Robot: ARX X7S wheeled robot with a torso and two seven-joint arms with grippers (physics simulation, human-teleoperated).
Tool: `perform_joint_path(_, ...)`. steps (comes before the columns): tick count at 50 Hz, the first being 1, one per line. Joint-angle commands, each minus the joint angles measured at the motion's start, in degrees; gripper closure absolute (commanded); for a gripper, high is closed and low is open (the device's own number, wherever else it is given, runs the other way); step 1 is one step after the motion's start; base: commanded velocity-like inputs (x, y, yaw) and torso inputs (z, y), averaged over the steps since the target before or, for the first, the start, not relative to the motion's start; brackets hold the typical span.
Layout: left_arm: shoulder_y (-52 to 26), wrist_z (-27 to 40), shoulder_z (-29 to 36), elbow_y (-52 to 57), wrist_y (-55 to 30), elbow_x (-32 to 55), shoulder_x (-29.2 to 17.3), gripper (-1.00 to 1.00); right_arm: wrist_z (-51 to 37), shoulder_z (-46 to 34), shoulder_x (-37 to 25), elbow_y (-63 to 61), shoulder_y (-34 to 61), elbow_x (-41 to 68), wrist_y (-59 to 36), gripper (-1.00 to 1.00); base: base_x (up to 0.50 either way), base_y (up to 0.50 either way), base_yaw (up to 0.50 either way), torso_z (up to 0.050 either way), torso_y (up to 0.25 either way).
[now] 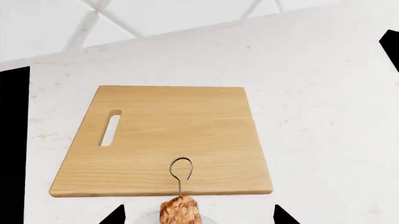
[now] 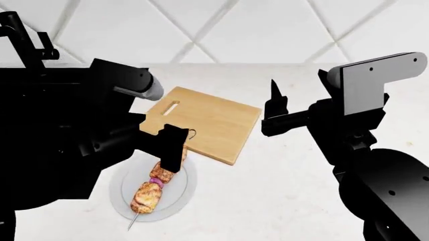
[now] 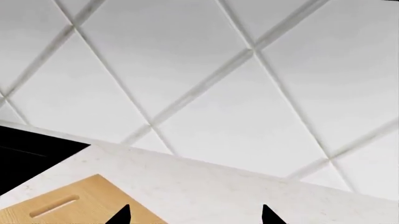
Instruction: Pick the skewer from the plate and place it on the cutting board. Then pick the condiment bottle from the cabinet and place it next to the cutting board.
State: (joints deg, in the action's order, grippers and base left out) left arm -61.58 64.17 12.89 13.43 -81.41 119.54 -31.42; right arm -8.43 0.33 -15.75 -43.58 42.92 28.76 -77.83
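Note:
The skewer (image 2: 152, 188), browned meat chunks and a purple onion piece on a thin metal rod, lies on the small white plate (image 2: 182, 193). Its looped end (image 1: 181, 169) reaches over the near edge of the wooden cutting board (image 1: 168, 135). My left gripper (image 2: 169, 154) hovers over the skewer's upper end, open, with a meat chunk (image 1: 181, 211) between its widely spread fingertips. My right gripper (image 2: 275, 103) hangs open above the counter to the right of the cutting board (image 2: 204, 123), holding nothing. The condiment bottle and the cabinet are out of view.
A white speckled counter (image 2: 288, 170) carries the board and plate. A white diamond-tiled wall (image 3: 206, 84) runs along the back. My dark left arm (image 2: 60, 135) hides the counter's left part. The board's slot handle (image 1: 110, 127) lies at its left end.

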Motion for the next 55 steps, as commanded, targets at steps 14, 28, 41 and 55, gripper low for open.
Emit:
perform_joint_path(14, -0.03, 5.34, 7.69, 0.91, 5.07, 11.20, -3.73, -1.00, -0.87, 0.07, -0.43, -0.28, -0.41, 0.83, -0.01, -1.00, 0.00, 0.00, 0.00, 0.000, 0.000)
perform_joint_path(28, 2.40, 3.18, 7.54, -0.46, 4.46, 7.16, -3.65, -1.00, -1.35, 0.28, -0.61, -0.54, -0.13, 1.51, -0.48, -1.00, 0.00, 0.00, 0.00, 0.000, 0.000)
perform_joint_path(41, 4.00, -0.38, 7.28, -2.45, 3.11, 2.07, -2.48, -1.00, -1.64, 0.09, -0.93, -0.23, -0.72, 1.71, 0.42, -1.00, 0.00, 0.00, 0.00, 0.000, 0.000)
perform_joint_path(55, 5.75, -3.24, 7.21, -3.67, 3.09, -1.83, -1.86, -1.00, -1.82, 0.07, -1.32, 0.18, -1.39, 2.03, 1.21, -1.00, 0.00, 0.00, 0.00, 0.000, 0.000)
